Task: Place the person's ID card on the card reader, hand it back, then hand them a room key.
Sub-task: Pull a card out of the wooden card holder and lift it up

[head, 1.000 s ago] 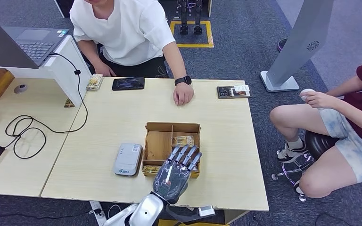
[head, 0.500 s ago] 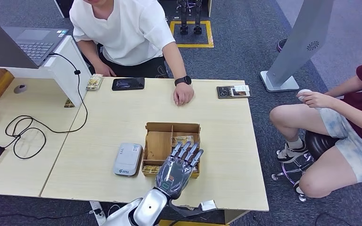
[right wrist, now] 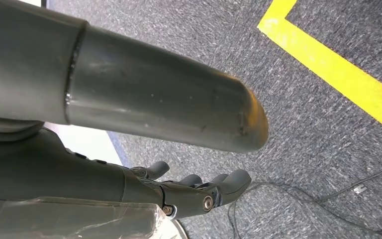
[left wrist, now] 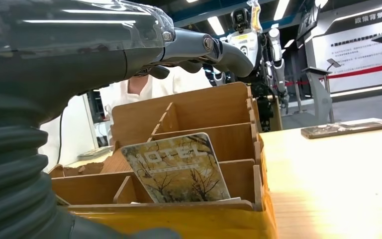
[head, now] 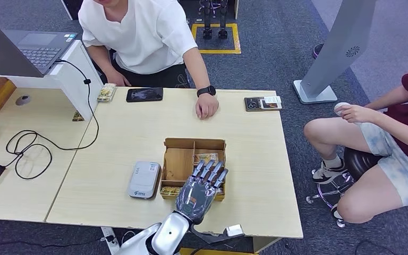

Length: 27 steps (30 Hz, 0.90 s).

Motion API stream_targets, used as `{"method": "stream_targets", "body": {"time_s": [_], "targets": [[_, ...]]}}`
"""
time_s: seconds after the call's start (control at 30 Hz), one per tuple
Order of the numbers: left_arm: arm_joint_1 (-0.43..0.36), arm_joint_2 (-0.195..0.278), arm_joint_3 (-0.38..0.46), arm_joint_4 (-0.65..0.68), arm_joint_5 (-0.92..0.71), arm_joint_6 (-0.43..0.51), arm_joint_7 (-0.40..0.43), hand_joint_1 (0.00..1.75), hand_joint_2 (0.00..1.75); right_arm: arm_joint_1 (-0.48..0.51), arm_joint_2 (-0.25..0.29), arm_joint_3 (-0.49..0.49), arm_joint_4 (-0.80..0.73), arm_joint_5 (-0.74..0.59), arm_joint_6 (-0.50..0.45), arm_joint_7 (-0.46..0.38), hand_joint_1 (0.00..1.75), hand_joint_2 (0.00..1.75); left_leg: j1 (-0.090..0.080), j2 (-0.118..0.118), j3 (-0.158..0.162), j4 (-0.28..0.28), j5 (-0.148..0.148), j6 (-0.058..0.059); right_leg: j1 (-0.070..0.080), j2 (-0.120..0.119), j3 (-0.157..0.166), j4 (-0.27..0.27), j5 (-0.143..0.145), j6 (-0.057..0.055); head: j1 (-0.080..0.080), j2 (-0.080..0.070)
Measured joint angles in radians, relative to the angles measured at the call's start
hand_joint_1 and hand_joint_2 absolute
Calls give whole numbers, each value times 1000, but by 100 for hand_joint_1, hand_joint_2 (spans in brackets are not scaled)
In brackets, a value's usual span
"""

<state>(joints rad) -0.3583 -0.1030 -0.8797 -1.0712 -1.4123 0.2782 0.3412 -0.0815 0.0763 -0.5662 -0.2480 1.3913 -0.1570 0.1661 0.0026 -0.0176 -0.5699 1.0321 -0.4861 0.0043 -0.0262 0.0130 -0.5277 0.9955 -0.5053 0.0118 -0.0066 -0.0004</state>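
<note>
Left hand (head: 201,186) hovers over the near right part of the wooden box (head: 179,159), fingers (head: 207,172) spread and extended, nothing held. In the left wrist view the fingers (left wrist: 214,47) stretch out above the box's dividers with clear air under them, not touching the cards.

Room key card (left wrist: 176,168), printed "HOTEL" with a tree picture, stands tilted in the box's near compartment, leaning back against a divider. A second patterned card (head: 207,158) lies in the far right compartment, just beyond the fingertips.

Card reader (head: 144,179), grey and flat, sits on the desk (head: 122,138) just left of the box, nothing on it that I can see.

Right hand (right wrist: 199,191) hangs low over the grey carpet, fingers loosely extended and a little apart, holding nothing.

Person in a white shirt (head: 138,32) sits at the far edge beyond the box, one fist (head: 206,106) resting on the desk. Dark phone (head: 144,94) lies far-left of the box; a dark wallet-like item with a card (head: 263,103) lies far-right of it. Cannot tell which of these, if any, is the ID card. Another seated person (head: 382,133) is off the desk, right of the box.
</note>
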Motion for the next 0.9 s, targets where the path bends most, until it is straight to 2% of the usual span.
{"method": "stream_targets", "body": {"time_s": [0.07,0.63,0.9], "targets": [[-1,-1,0,3,1,-5,4,173,175,0,0,4,0,-1,0,2,0,0,0,0,0,0,0,0,0,0,0,0,0,0,0,0],[-10,-4,0,8,10,-35,5,175,175,0,0,25,-8,-20,4,12,0,0,0,0,0,0,0,0,0,0,0,0,0,0,0,0],[-11,-4,0,8,16,-12,5,175,175,0,0,42,-13,-35,4,12,0,0,0,0,0,0,0,0,0,0,0,0,0,0,0,0]]}}
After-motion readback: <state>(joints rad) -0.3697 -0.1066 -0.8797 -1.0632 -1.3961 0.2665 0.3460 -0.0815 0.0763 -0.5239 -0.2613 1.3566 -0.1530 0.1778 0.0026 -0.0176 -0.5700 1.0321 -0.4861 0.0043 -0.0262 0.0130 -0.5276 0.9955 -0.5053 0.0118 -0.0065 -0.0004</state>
